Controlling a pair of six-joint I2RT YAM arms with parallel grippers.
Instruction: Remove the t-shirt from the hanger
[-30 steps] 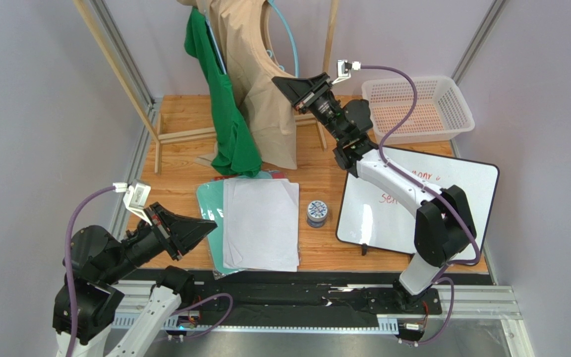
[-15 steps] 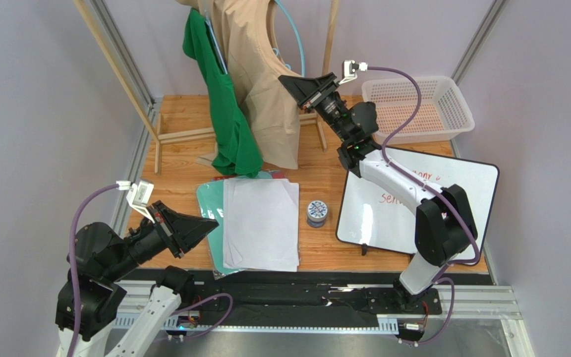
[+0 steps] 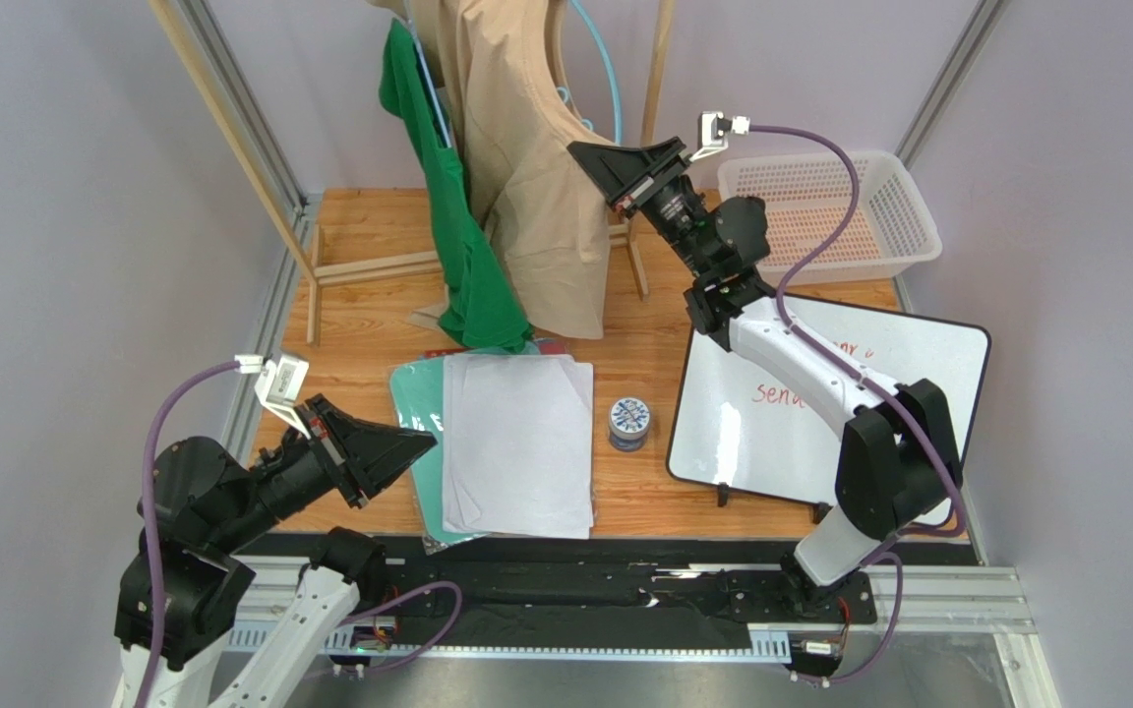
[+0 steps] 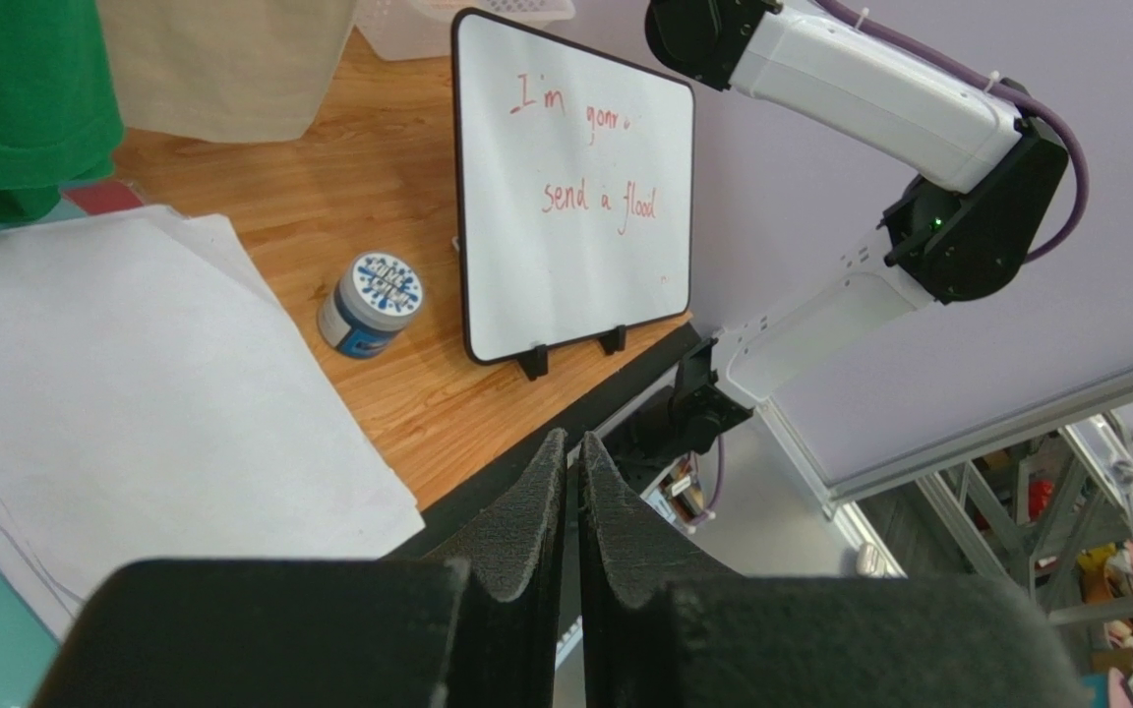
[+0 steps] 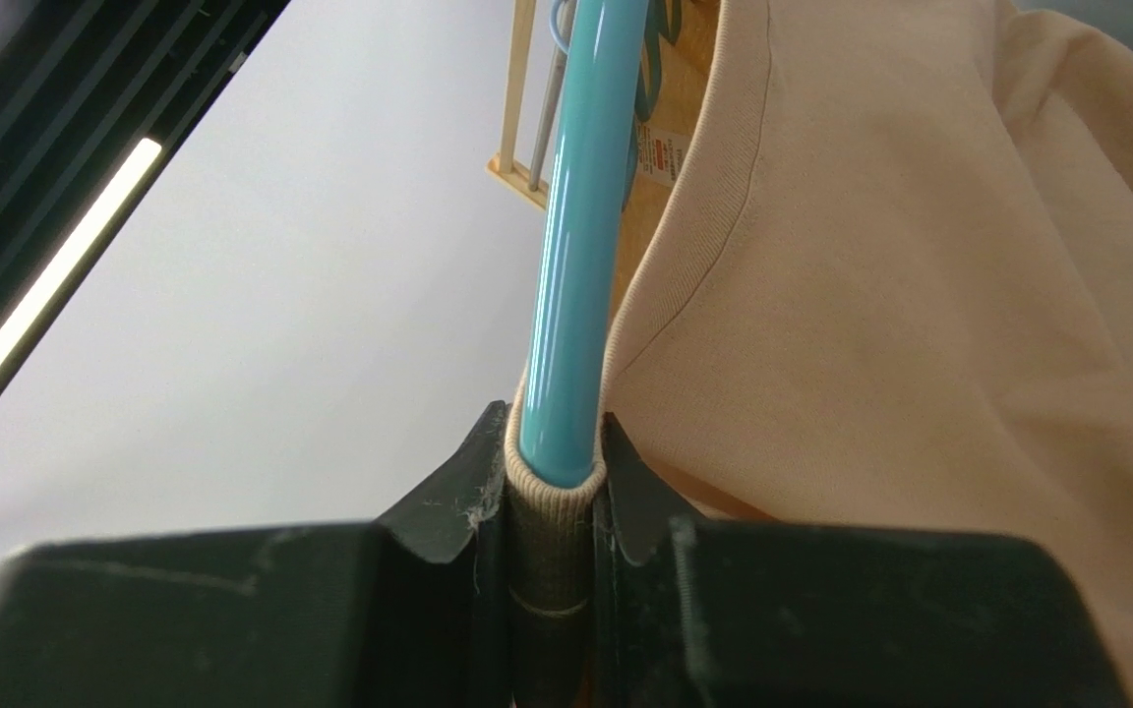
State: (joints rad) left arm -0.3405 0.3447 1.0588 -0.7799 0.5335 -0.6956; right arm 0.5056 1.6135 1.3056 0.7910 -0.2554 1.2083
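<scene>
top external view: over the last second the right gripper point(image 3: 596, 152) has lifted and drawn to the right at the far side of the table. The tan t-shirt point(image 3: 521, 177) and its blue hanger point(image 3: 599, 59) have swung right with it, and the green shirt point(image 3: 466, 258) beside them has shifted a little too. That suggests the pull is dragging hanger and garment together, not yet sliding the collar off. The t-shirt hangs from the wooden rack point(image 3: 658, 67), still on the hanger. The left gripper point(image 3: 413, 443) has barely moved and is held well up at the near left beside the papers point(image 3: 518, 443).

left wrist view: the left gripper point(image 4: 573, 460) has its jaws pressed nearly together with nothing between them. Ahead stands the whiteboard point(image 4: 573, 192), its red handwriting reading roughly "i'm gonn… send a flood". The tin point(image 4: 373, 304) has a blue and white patterned lid whose print is too small to read.

right wrist view: the right gripper point(image 5: 555, 494) is clamped on the ribbed collar of the t-shirt point(image 5: 898, 295) — the hanger point(image 5: 580, 221) tube is caught in the same pinch. A small label point(image 5: 657, 148) inside the t-shirt cannot be read.
</scene>
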